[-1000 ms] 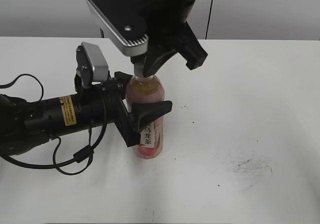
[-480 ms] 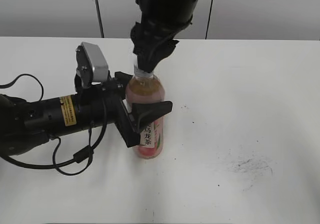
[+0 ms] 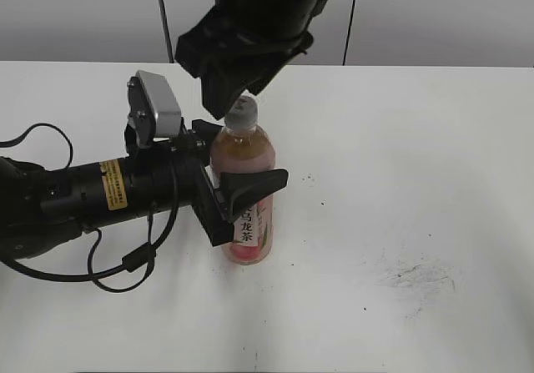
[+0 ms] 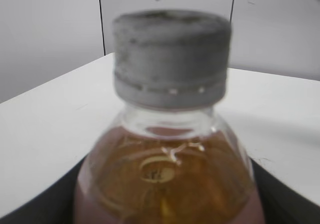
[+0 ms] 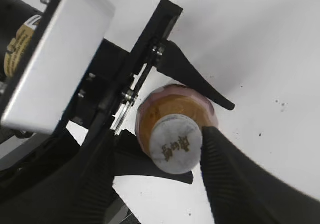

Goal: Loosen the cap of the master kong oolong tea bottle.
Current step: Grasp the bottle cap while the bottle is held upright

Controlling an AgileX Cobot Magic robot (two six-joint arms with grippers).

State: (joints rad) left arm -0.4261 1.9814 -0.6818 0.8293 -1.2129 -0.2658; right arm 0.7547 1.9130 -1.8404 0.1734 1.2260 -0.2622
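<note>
Your left pincer (image 3: 238, 194) is clamped around the body of the master kong oolong tea bottle (image 3: 244, 191), one black finger (image 3: 254, 188) wrapping across the front just above the label and the other behind the shoulder. The bottle stands upright on the white tabletop (image 3: 417, 181), a little left of centre in the exterior view, with the left arm lying low along the tabletop to its left.

Your right pincer (image 3: 238, 98) hangs directly over the bottle with its fingers spread apart. In the right wrist view the two ribbed pads (image 5: 227, 169) sit on either side of the cap (image 5: 176, 143). The right-hand pad looks to be just at the cap's rim, though you cannot tell if it touches. The left-hand pad stands off with a gap. In the exterior view the fingertips sit at or just above cap height, and the cap (image 3: 243, 111) shows uncovered beneath them.

The cap is seated on the neck. The left wrist view shows it (image 4: 171, 58) square on the bottle with its ring against the collar, amber tea (image 4: 167, 184) below. A dark printed mark is visible on its top from above.

Black cables (image 3: 125, 264) loop on the tabletop beside the left arm, and faint smudges (image 3: 413, 277) mark the surface to the right.
</note>
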